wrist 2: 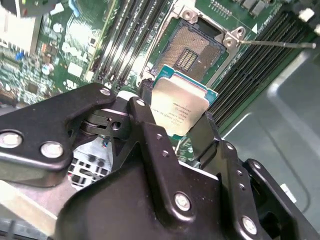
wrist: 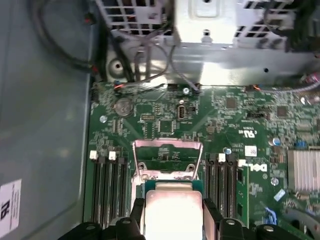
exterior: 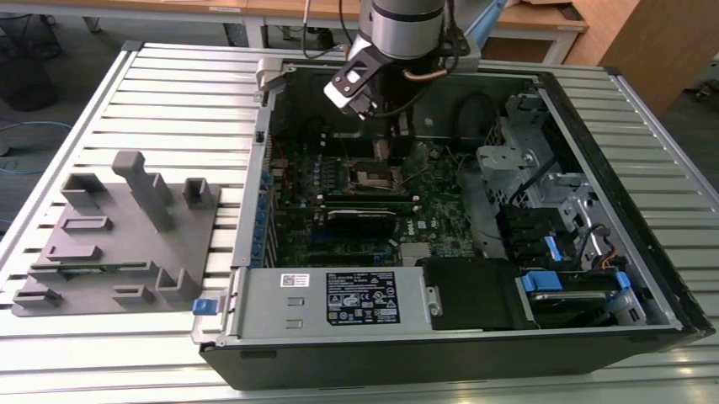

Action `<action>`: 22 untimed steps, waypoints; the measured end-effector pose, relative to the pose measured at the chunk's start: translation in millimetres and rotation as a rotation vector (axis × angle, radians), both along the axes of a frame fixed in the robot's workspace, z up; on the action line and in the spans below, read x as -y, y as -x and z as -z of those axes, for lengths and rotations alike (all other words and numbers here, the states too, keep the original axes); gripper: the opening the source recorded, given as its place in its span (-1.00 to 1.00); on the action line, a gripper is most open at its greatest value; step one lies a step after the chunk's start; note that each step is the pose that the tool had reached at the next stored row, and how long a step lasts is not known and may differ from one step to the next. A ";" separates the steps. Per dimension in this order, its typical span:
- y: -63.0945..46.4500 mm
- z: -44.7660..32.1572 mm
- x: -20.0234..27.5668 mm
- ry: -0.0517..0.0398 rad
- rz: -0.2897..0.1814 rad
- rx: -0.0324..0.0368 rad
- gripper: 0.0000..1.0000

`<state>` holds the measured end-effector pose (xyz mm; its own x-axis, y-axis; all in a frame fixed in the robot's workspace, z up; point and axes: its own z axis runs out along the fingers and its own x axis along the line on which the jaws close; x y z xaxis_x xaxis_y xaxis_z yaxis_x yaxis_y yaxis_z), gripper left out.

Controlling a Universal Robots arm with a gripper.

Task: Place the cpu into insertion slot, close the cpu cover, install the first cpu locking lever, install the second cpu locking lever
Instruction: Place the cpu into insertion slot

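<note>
Gripper [wrist 2: 177,116] holds cpu [wrist 2: 181,102]; cpu cover [wrist: 167,144] seemingly raised beyond.

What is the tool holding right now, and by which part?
The tool holds the cpu by two opposite side edges, its metal top exposed, not yet seated in the open insertion slot.

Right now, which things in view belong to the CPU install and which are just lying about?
Job: cpu, held by the gripper; insertion slot, empty; cpu cover, raised; locking lever, released.
Lying about: grey parts holder outside the computer case; power supply; memory slots; finned heatsink.
</note>
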<state>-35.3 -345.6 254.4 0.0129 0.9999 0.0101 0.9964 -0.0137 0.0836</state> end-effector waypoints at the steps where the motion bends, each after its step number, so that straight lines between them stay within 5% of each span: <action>1: 0.1 0.0 0.0 0.0001 0.012 -0.0002 0.08; 11: 1.8 2.1 0.0 0.0002 0.002 -0.0001 0.08; 22: 7.8 13.6 0.0 0.0001 -0.057 0.0000 0.08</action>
<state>-43.1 -345.6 240.7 -0.0436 0.9990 0.0100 0.9956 0.0427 0.0836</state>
